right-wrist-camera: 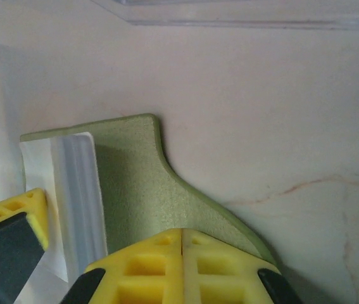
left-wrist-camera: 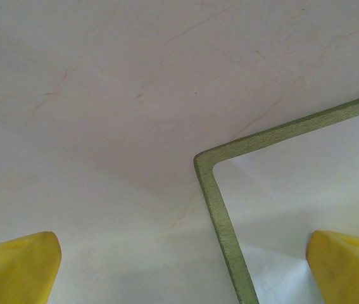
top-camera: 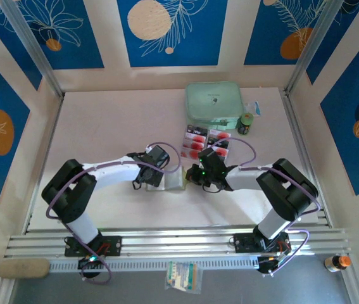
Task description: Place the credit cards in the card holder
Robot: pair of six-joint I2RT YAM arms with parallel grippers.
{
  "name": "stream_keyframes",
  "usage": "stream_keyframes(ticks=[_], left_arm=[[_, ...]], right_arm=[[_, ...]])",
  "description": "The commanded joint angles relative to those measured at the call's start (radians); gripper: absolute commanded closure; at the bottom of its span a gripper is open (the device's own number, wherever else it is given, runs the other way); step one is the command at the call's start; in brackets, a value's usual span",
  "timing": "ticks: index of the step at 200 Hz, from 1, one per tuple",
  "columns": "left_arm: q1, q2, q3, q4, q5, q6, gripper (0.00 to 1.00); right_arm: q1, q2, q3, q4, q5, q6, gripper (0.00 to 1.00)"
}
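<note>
The right hand [right-wrist-camera: 182, 266] is closed, its two yellow fingers [right-wrist-camera: 141, 275] meeting tip to tip over the curved flap of the holder [right-wrist-camera: 135, 183]. The flap runs in under the tips. It may be pinched between them or only pressed beneath them; the wrist view does not settle that. Just left of this hand's fingers a strip of clear plastic lies along the holder's pale inner face. Ahead of the hand, past a stretch of bare table [right-wrist-camera: 280, 114], runs the edge of the clear tray [right-wrist-camera: 242, 16].

The left hand [left-wrist-camera: 179, 272] stands wide open, its fingers [left-wrist-camera: 14, 269] well apart. The holder's olive rim [left-wrist-camera: 220, 209] comes in between them, nearer the right-side finger, and its pale inside spreads toward that finger. Neither finger touches it in the wrist view.

From above, the holder [top-camera: 174, 182] lies on the table [top-camera: 103, 120] between the two hands, the left hand [top-camera: 154, 179] over its left end and the right hand [top-camera: 199, 177] at the other. The cards [top-camera: 206, 140] lie in a block just beyond the right hand, red marks showing on pale and dark faces, apart from the holder. Farther out past the cards sits the mint case [top-camera: 214, 101], with a small green bottle [top-camera: 247, 123] beside it.
</note>
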Motion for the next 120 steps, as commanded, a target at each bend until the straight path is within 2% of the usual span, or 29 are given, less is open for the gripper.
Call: stream_keyframes(ticks=[1, 57, 120], left_arm=[[-0.007, -0.028, -0.027, 0.009, -0.017, 0.010, 0.00], [-0.009, -0.103, -0.041, 0.036, -0.001, -0.001, 0.00], [-0.009, -0.102, -0.055, 0.057, 0.014, -0.010, 0.00]], right_arm=[[0.012, -0.041, 0.010, -0.042, -0.005, -0.017, 0.99], [0.052, -0.076, 0.131, -0.102, -0.017, -0.113, 0.99], [0.059, 0.047, 0.270, -0.155, -0.079, -0.182, 0.99]])
